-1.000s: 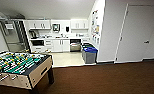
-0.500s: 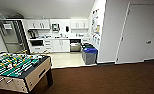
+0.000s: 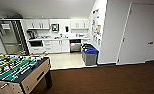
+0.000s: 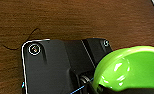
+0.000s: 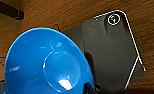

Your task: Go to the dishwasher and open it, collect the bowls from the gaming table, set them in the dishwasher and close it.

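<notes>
The dishwasher (image 3: 75, 47) is a steel-fronted unit under the white kitchen counter, far ahead across the brown floor. A lime green bowl (image 4: 133, 70) fills one corner of the left wrist view, and my left gripper (image 4: 103, 88) is shut on its rim above the wooden floor. In the right wrist view my right gripper (image 5: 90, 88) is shut on the rim of a bright blue bowl (image 5: 48, 65), which faces the camera. The gaming table is in view at the left.
A table-football table (image 3: 18, 72) stands close at the left. Bins with a blue lid (image 3: 91, 56) sit at the wall corner beside the kitchen entrance. A white door (image 3: 140, 37) is on the right. A tall fridge (image 3: 10, 37) stands at the kitchen's left.
The whole head view has shifted only slightly, so the camera has barely moved. Nothing in the room has moved.
</notes>
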